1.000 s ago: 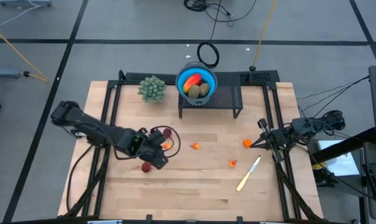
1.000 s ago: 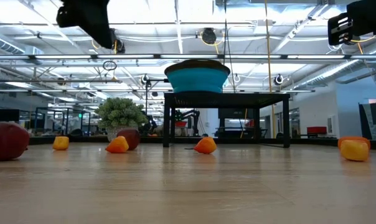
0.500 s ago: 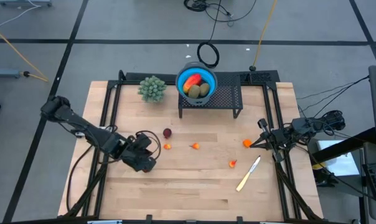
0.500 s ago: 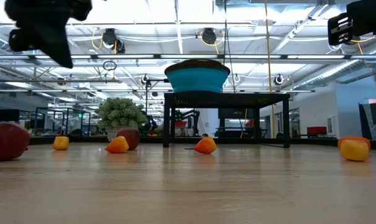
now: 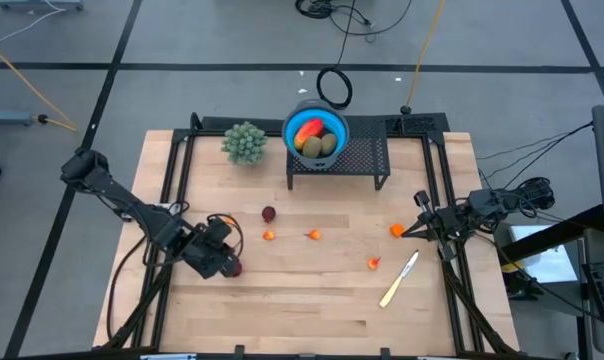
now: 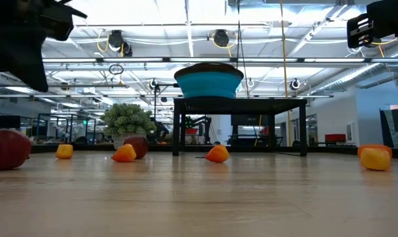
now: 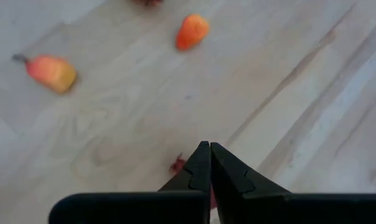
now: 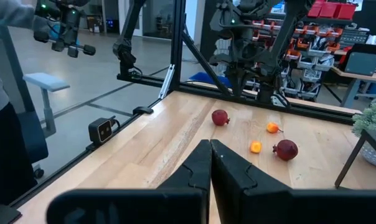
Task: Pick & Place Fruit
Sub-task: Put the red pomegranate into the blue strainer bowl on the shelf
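Now the left end effector (image 5: 225, 262), with its two dark fingers pressed together and holding nothing, hangs low over the near-left part of the pale wooden surface (image 5: 312, 300). A dark red ball of fruit (image 5: 236, 268) lies directly at its tip, just on the right and near side of it; in the left wrist view only a small red edge shows beside the closed fingers. This ball is round, so it has no long axis to align with. The left arm is clearly the nearer one.

Other loose fruit lies further right: a second dark red ball (image 5: 269, 214) and four small orange pieces. The blue round bowl (image 5: 292, 122) on the black mesh stand (image 5: 367, 158) at the far side already contains a red-yellow oblong fruit (image 5: 309, 129) and brown-olive ovals.

The right end effector (image 5: 419, 229) waits at the right edge, also closed and empty.

I can read no writing or brand anywhere.
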### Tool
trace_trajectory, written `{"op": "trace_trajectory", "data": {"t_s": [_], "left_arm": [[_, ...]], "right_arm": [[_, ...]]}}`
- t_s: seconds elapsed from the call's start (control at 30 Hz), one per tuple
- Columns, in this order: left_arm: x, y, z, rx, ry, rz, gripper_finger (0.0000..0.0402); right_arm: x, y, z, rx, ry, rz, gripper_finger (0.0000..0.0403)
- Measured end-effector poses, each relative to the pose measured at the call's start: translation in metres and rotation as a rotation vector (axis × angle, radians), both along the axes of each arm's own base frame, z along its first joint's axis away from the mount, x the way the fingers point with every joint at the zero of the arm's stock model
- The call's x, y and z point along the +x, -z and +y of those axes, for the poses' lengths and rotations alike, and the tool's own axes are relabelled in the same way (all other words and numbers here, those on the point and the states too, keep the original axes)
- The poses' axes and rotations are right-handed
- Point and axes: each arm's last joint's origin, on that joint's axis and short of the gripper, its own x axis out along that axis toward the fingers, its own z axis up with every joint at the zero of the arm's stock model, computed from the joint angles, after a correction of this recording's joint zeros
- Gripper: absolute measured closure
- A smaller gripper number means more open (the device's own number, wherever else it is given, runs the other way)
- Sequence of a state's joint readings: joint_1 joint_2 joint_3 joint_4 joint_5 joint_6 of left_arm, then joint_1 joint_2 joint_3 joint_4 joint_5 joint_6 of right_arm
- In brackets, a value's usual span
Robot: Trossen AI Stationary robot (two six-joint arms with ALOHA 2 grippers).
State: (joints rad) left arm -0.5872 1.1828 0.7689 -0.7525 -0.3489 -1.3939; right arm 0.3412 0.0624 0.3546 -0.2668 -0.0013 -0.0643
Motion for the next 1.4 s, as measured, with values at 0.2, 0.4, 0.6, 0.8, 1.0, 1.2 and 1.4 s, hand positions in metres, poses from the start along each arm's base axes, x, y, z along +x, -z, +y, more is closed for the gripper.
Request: {"op": "trace_trajectory", "data": {"t_s": [0.2, 0.4, 0.6, 0.8, 1.0, 1.2, 1.4], "left_arm": [[-0.001, 0.001, -0.002, -0.137, -0.065, 0.054, 0.039], [-0.002, 0.002, -0.002, -0.224, -0.179, 0.068, 0.0375], [-0.001, 0.002, -0.002, -0.242, -0.231, 0.066, 0.0333], [0.001, 0.008, -0.004, -0.246, -0.288, 0.09, 0.0248], [0.005, 0.016, -0.008, -0.265, -0.304, 0.14, 0.0161], [0.01, 0.022, -0.012, -0.277, -0.302, 0.156, 0.0108], [0.019, 0.029, -0.018, -0.296, -0.29, 0.13, 0.0082]], "right_arm": [[0.0, 0.0, 0.0, 0.0, 0.006, 0.0, 0.0403], [0.0, 0.0, 0.0, 0.0, 0.008, -0.001, 0.0403], [0.0, 0.0, 0.0, 0.0, 0.008, -0.001, 0.0403], [0.0, 0.0, 0.0, 0.0, 0.008, -0.001, 0.0403], [0.0, -0.001, 0.0, 0.001, 0.008, -0.005, 0.0403], [0.0, -0.001, 0.0, 0.002, 0.008, -0.007, 0.0403], [0.0, -0.001, 0.0, 0.002, 0.008, -0.007, 0.0403]]}}
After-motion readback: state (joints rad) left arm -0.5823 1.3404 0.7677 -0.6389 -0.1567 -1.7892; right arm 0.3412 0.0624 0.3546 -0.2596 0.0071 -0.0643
